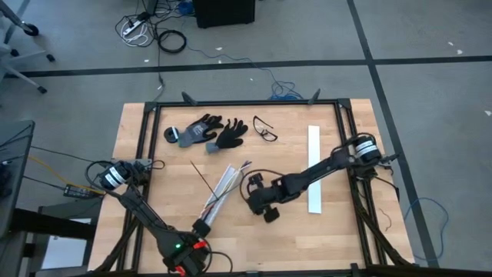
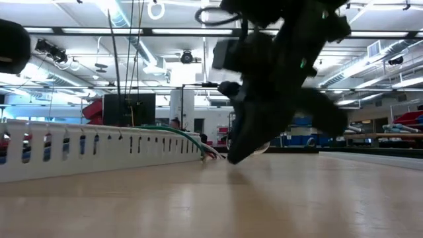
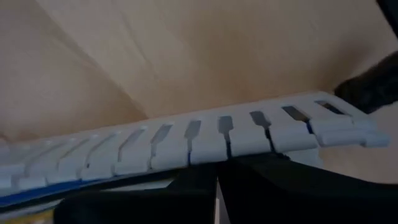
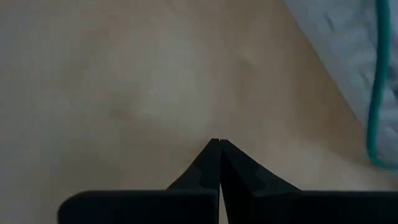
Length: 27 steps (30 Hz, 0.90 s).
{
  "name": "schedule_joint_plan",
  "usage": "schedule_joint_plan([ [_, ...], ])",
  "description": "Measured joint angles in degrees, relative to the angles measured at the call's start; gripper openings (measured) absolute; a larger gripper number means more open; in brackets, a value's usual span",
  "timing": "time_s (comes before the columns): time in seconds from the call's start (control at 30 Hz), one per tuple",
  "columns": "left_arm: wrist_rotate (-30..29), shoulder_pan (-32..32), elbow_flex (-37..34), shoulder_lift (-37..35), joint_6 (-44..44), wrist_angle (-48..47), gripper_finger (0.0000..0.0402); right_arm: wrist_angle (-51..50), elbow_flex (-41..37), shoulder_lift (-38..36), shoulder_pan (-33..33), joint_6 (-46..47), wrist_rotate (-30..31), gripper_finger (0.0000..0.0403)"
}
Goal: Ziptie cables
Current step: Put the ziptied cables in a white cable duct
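Both grippers were pressed together and empty, the left gripper [image 1: 201,228] beside the cables [image 1: 224,187] mid-table, the right gripper [image 1: 252,201] just off them, so gathering the bundle seemed next.

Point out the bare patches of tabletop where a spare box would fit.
Bare wood lies along the near edge between the slotted strips and the table's right frame, below the right claw. Another patch sits at the far right corner, right of the safety glasses, above the lone white strip. Crowded: the gloves, and the centre with the cables.
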Motion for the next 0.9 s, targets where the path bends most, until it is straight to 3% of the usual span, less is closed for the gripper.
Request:
schedule_joint_plan([
  [0.13, 0.32, -0.36, 0.00, 0.00, 0.51, -0.54, 0.0000, 2.10, 0.02, 2.00, 1.68, -3.67, 10.32, 0.0021],
  [0.4, 1.11, -0.29, 0.00, 0.00, 0.40, 0.22, 0.0000, 12.46, 0.22, 1.62, 0.10, -8.14, 9.55, 0.0134],
  [0.57, 1.26, -0.31, 0.00, 0.00, -0.04, 1.23, 0.0000, 12.86, 0.13, 1.92, -2.75, -7.13, 11.05, 0.0188],
  [0.73, 1.29, -0.30, 0.00, 0.00, -0.44, 1.22, 0.0000, 13.52, 0.13, 1.92, -4.93, -7.00, 10.42, 0.0186],
  [0.9, 1.29, -0.31, 0.00, 0.00, -0.75, 1.22, 0.0000, 13.36, 0.13, 1.92, -6.08, -3.67, 5.64, 0.0161],
])
